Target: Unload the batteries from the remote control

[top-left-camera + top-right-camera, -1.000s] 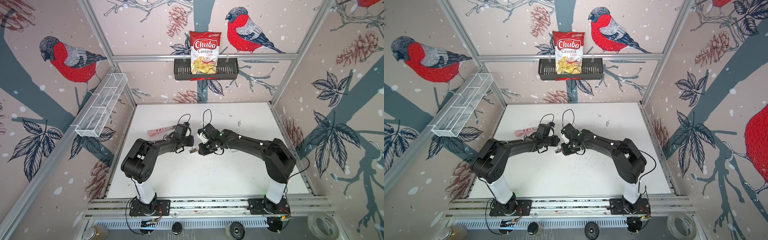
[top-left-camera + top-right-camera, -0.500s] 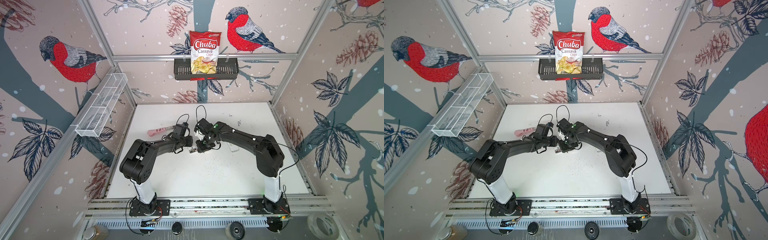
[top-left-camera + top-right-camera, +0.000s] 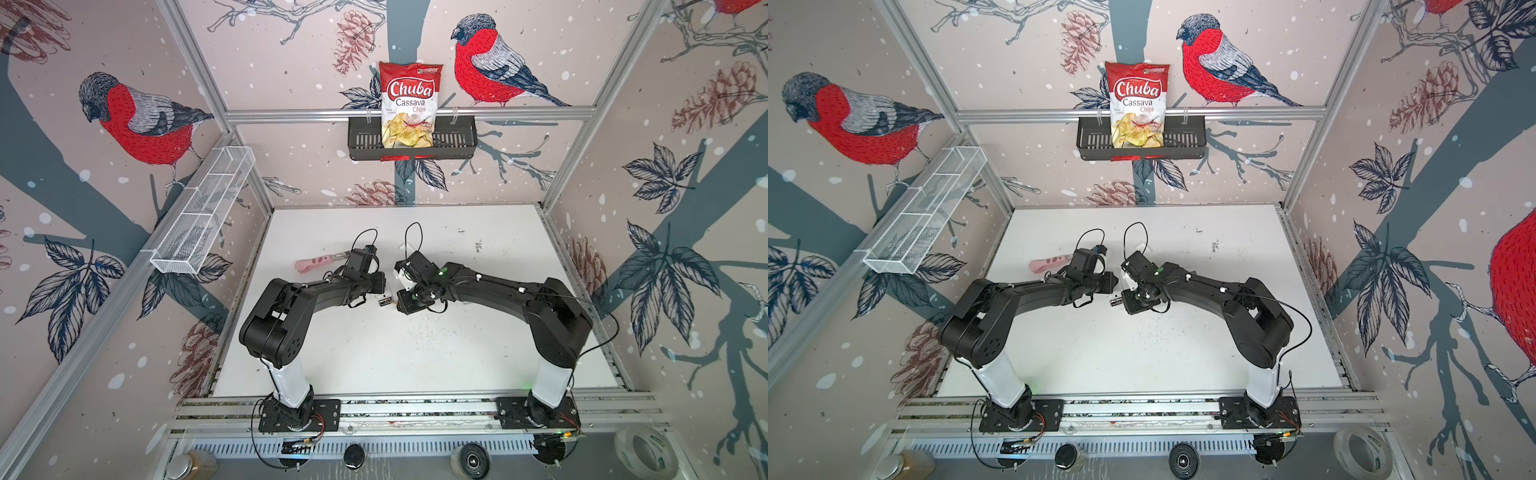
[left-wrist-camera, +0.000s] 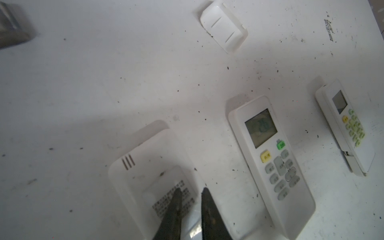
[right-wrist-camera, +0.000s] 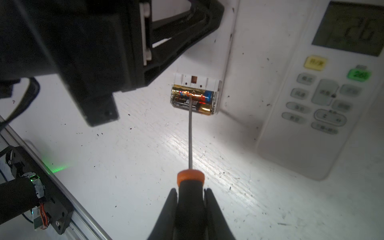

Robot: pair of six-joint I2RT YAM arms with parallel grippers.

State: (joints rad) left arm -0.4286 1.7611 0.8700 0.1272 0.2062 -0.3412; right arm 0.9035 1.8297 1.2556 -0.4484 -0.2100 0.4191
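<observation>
Presently: right gripper [image 5: 191, 209], clamped on screwdriver [image 5: 190, 178] handle; shaft tip against the batteries [image 5: 193, 100], two cells seated in the open bay of a face-down remote [image 4: 143, 166]; left gripper [image 4: 191, 193], jaws narrowly apart over that remote, grip indeterminable; face-up remote [image 4: 270, 166] just beside; battery cover [image 4: 224, 31] well apart on table [image 4: 104, 83].

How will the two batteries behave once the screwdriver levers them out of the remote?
Likely to roll: the batteries are smooth cylinders and the table beside looks flat. Probably slippery to pinch, judging by the glossy wrap glinting in the light. They may pop out abruptly, since the screwdriver tip sits on them in the open bay of the remote.
</observation>
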